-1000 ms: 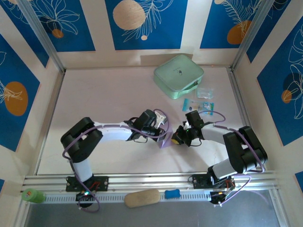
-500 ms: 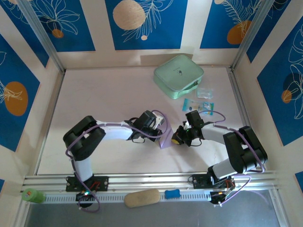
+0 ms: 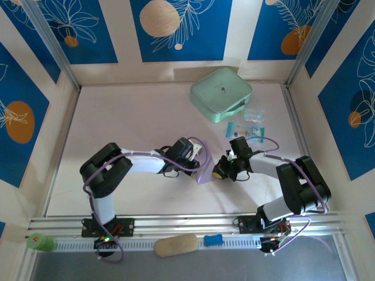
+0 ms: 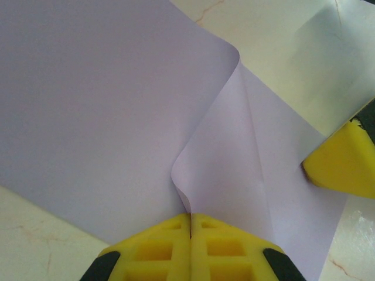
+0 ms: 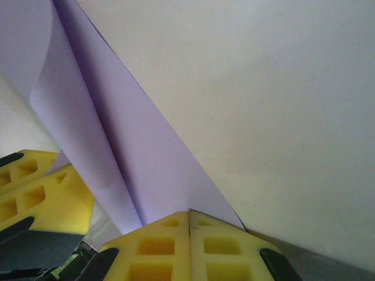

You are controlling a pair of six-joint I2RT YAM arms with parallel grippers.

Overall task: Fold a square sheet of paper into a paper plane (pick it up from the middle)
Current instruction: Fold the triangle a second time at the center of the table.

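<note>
The square sheet of paper [image 3: 204, 170], lavender, hangs bent between my two grippers just above the table near its middle. In the left wrist view the sheet [image 4: 105, 105] curls over into a soft fold, and my left gripper [image 4: 190, 220] is shut on its near edge. The right gripper's yellow finger [image 4: 344, 159] shows at that view's right edge. In the right wrist view the sheet [image 5: 111, 134] runs up and left as a folded flap. My right gripper [image 5: 188, 215] is shut on its lower corner, with the left gripper's fingers [image 5: 41, 190] beside it.
A mint-green case [image 3: 221, 93] lies at the back right, with small blue packets [image 3: 246, 131] and a clear packet [image 3: 254, 115] just in front of it. On the front rail lie a tan oblong [image 3: 176, 244], a blue piece [image 3: 213, 239] and a green item [image 3: 38, 241].
The left arm's elbow has shifted slightly to the right. Both grippers stay shut on the sheet in nearly the same place.
</note>
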